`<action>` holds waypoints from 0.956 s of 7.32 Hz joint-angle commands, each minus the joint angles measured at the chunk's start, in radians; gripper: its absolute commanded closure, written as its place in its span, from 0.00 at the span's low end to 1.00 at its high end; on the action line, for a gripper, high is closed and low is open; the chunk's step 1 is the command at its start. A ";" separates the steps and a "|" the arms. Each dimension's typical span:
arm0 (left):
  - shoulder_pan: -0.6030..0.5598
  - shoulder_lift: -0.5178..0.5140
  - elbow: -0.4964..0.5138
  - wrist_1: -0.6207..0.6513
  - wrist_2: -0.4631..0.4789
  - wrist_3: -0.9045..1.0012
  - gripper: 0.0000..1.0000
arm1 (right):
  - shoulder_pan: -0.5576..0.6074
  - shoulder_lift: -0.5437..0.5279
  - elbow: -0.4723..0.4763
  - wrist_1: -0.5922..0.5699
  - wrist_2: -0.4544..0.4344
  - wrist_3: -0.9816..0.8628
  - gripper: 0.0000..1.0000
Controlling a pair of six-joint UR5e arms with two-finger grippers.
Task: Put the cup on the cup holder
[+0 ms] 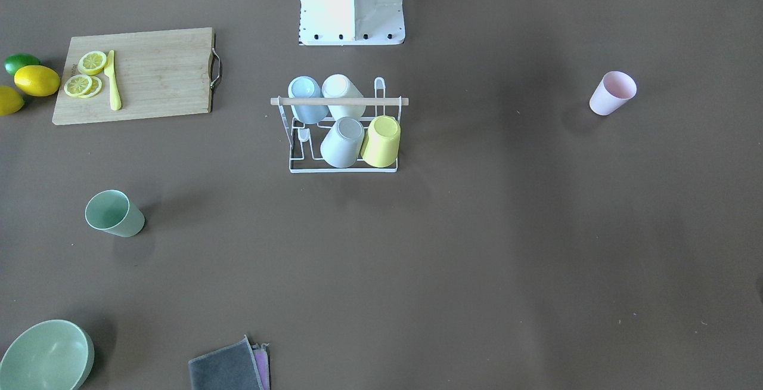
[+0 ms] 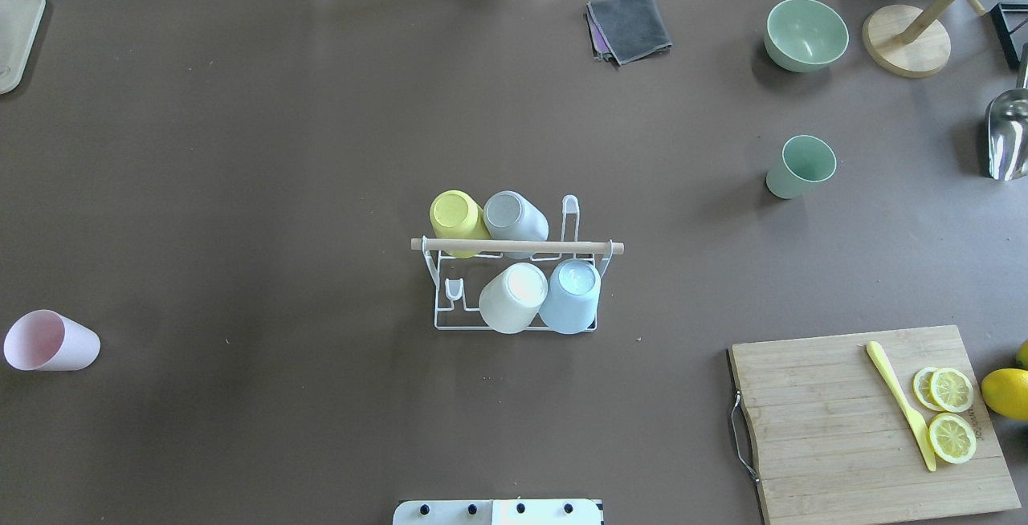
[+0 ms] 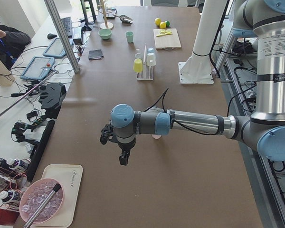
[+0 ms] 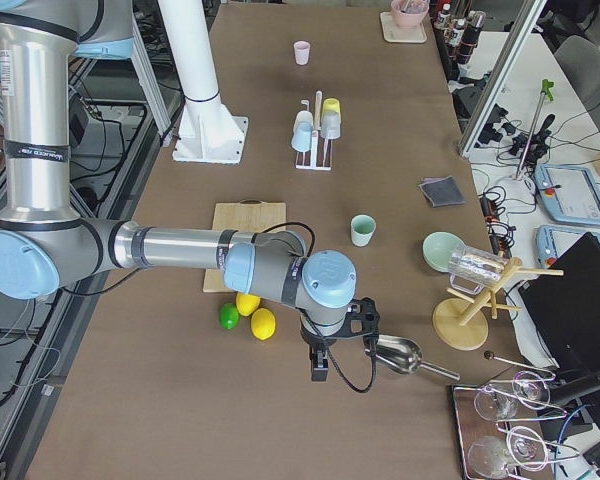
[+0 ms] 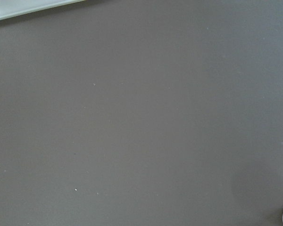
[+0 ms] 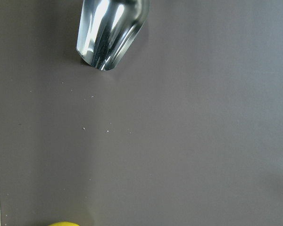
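Fingers: the left gripper [image 3: 125,160] and the right gripper [image 4: 320,370] are both open, with their fingers wide apart. No cup is hanging from either one.
Cups still loose: a pale pink plastic cup [image 2: 52,340] is standing mouth up far out on the robot's left. A mint green plastic cup [image 2: 799,166] is standing mouth up on its right. Both are sitting well apart from the rack. I cannot tell which one is meant to go first.
Cup holder: the small white wire rack with a wooden rod on top [image 2: 562,247] is sitting in the middle of the table. Four cups are already hanging upside down on it. A tall free prong [image 2: 570,208] and a short free prong [image 2: 454,289] are waiting.
How a cup will feel: I am guessing light, stiff and smooth, so a bit slippery, and not easy to break.
Where to hold: pinching the wall near the rim, or hugging the sides, is looking best. The cup is going to need flipping over.
Table: the flat brown table top [image 2: 241,148] is lying bare around both cups.
Room: the wooden cutting board [image 2: 835,421] and the shiny metal scoop [image 2: 1008,136] are sitting off to the right side. Near the free prongs, the rod and the hung cups are crowding in.
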 commanded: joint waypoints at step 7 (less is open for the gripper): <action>0.144 -0.013 -0.025 -0.133 0.127 0.001 0.02 | -0.243 0.086 0.020 -0.011 -0.023 0.023 0.00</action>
